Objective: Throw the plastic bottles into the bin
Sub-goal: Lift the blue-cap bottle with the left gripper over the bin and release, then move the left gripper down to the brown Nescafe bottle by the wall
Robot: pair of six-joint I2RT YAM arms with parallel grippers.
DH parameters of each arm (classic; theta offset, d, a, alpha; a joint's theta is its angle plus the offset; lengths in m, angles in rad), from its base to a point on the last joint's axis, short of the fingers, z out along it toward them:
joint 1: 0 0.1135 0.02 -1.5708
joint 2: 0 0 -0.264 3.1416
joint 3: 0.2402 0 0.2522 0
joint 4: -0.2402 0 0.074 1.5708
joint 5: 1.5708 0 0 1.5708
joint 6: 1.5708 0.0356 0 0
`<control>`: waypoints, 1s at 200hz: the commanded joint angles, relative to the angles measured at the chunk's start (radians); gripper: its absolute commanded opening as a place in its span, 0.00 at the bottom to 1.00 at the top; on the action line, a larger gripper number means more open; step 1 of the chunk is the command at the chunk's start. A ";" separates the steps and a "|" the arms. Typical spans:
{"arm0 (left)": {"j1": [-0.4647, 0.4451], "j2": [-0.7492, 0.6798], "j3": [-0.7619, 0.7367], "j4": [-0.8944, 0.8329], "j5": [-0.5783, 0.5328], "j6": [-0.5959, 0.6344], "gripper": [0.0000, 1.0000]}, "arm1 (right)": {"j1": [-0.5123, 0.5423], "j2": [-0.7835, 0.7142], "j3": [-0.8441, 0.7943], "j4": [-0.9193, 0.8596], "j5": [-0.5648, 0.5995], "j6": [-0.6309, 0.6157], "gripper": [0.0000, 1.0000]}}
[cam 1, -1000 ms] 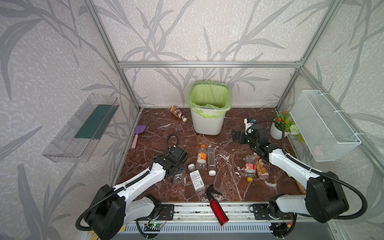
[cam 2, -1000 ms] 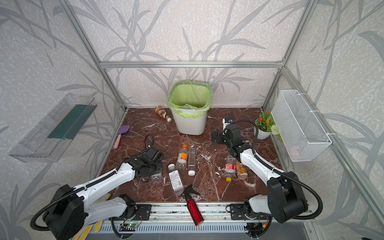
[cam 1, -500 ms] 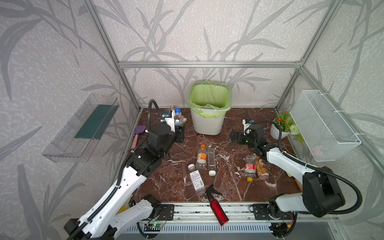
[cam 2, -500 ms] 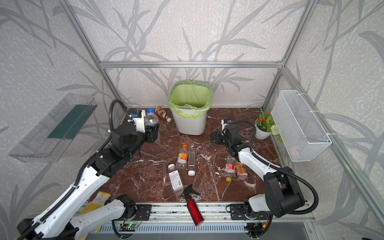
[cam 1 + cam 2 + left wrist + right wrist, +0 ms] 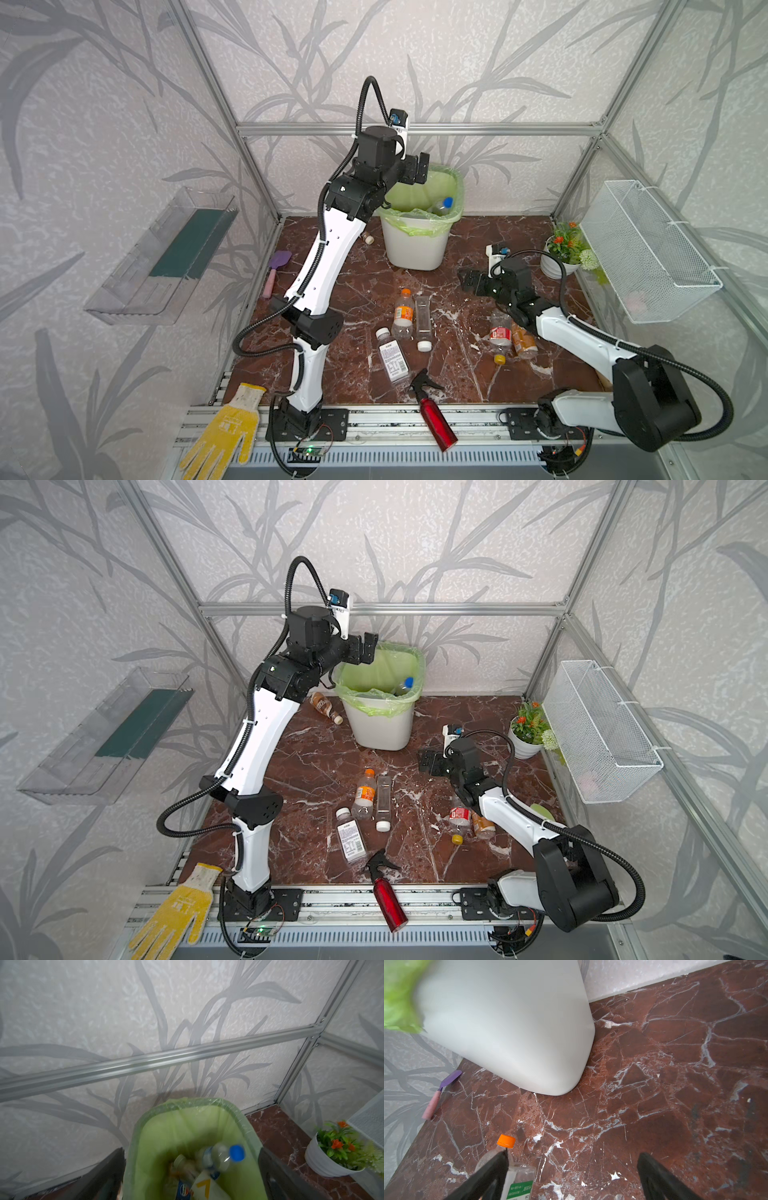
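Your left gripper [image 5: 417,170] hangs above the far white, green-lined plastic bin [image 5: 415,249], jaws spread and empty. A clear blue-capped bottle [image 5: 442,205] lies inside. Right gripper [image 5: 468,279], right of the bin: jaws spread too.

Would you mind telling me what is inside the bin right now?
Inside the bin, a clear blue-capped bottle lies on top of other bottles, blurred in the left wrist view. Their number and anything beneath are covered.

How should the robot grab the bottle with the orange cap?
The orange-capped bottle lies flat with a clear bottle close beside its body, so probably come from straight above and pinch the narrower neck just below the cap.
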 commanded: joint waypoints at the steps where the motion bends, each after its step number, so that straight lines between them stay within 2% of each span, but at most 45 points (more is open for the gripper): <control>1: 0.041 -0.260 -0.277 0.070 -0.086 0.004 0.99 | 0.004 -0.029 0.020 0.004 -0.002 -0.026 0.97; 15: 0.127 -0.412 -0.573 0.249 -0.057 -0.098 0.99 | 0.004 -0.024 0.028 -0.003 -0.001 -0.029 0.97; 29: 0.239 -0.494 -0.772 0.307 -0.036 -0.255 0.99 | 0.004 -0.016 0.026 -0.004 -0.003 -0.026 0.97; 52: 0.382 -0.506 -0.954 0.343 -0.007 -0.442 0.97 | 0.004 -0.002 0.027 -0.013 -0.017 -0.019 0.97; 69: 0.430 -0.432 -0.972 0.358 0.018 -0.506 0.93 | 0.006 0.007 0.035 -0.028 -0.020 -0.022 0.97; 103: 0.459 -0.161 -0.776 0.271 0.082 -0.590 0.87 | 0.011 0.010 0.036 -0.044 -0.008 -0.022 0.97; 114: 0.461 -0.063 -0.663 0.212 0.133 -0.610 0.86 | 0.014 0.016 0.037 -0.045 -0.005 -0.017 0.97; 150: 0.457 0.263 -0.287 0.080 0.201 -0.688 0.86 | 0.043 0.037 0.034 -0.041 0.005 -0.004 0.97; 178: 0.452 0.494 0.054 -0.086 0.206 -0.696 0.86 | 0.056 0.045 0.016 -0.018 0.013 0.016 0.97; 189: 0.453 0.560 0.132 -0.116 0.216 -0.708 0.86 | 0.057 0.048 0.009 -0.011 0.012 0.021 0.97; 200: 0.452 0.589 0.151 -0.115 0.222 -0.723 0.86 | 0.057 0.052 0.008 -0.007 0.012 0.021 0.97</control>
